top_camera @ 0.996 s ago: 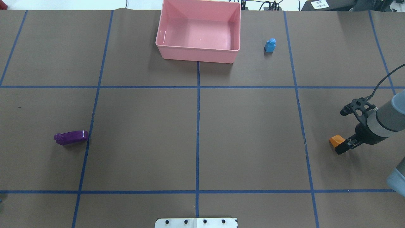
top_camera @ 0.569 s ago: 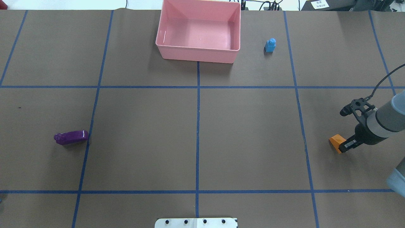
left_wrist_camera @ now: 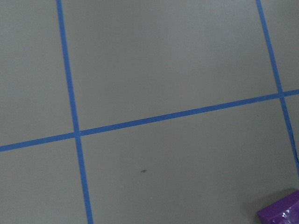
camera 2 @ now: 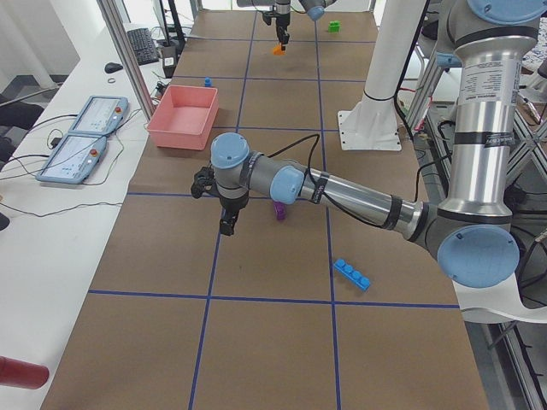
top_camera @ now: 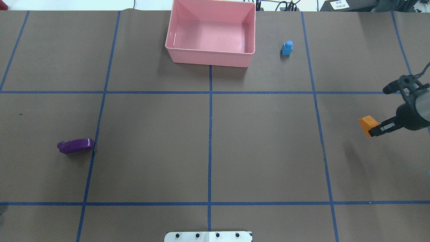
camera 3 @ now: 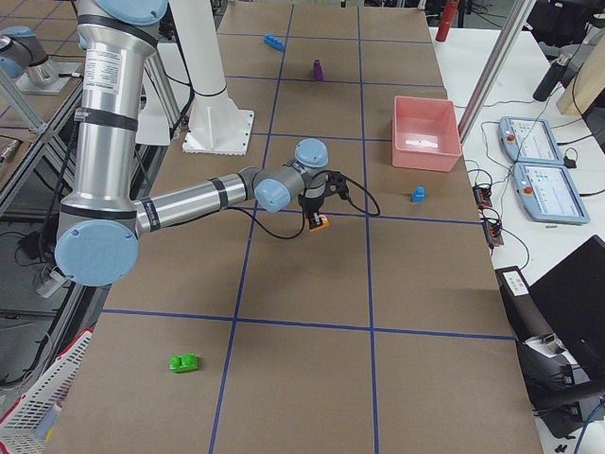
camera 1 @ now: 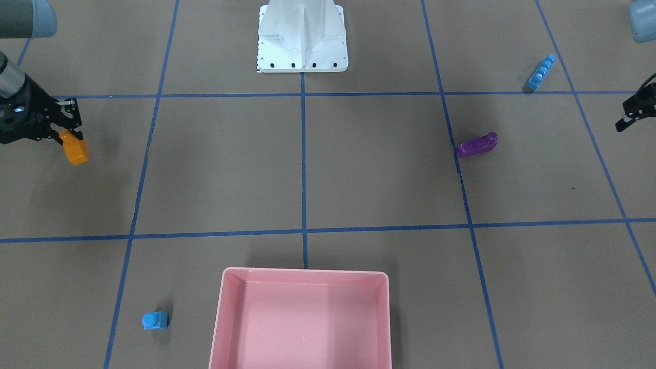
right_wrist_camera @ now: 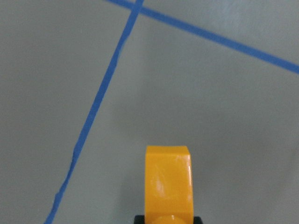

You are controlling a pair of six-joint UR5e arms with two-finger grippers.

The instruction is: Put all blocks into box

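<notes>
The right arm reaches in low from the robot's right side of the tabletop (top_camera: pixel 262 141), its wrist turned down and the right fingers (top_camera: pixel 386 126) pointing toward the tabletop. These fingers are closed on the orange block (top_camera: pixel 367 122), gripping it at its rear end so that most of its body projects forward. The block hangs clear of the surface, and its shadow falls well apart from it. In the right wrist view the orange block is glossy, with a smooth rectangular face toward the camera. The left arm stretches out over the robot's left half, forearm nearly level and wrist turned down, so the left fingers (camera 2: pixel 227 220) hang above the tabletop near the purple block (top_camera: pixel 75 146). Whether they are open or closed cannot be told. The purple block lies on its side just beside a blue tape line (top_camera: pixel 97 127), its single stud pointing away from the line. The small blue block (top_camera: pixel 287 48) stands upright near the right wall of the box (top_camera: pixel 210 58), apart from it. The long blue block (camera 1: pixel 540 72) lies at an angle on the robot's left, studs visible along its length. The green block (camera 3: pixel 184 362) lies far out at the robot's right end. The box is pink, with rounded corners, and sits at the far edge, centred; all five blocks are outside it.
</notes>
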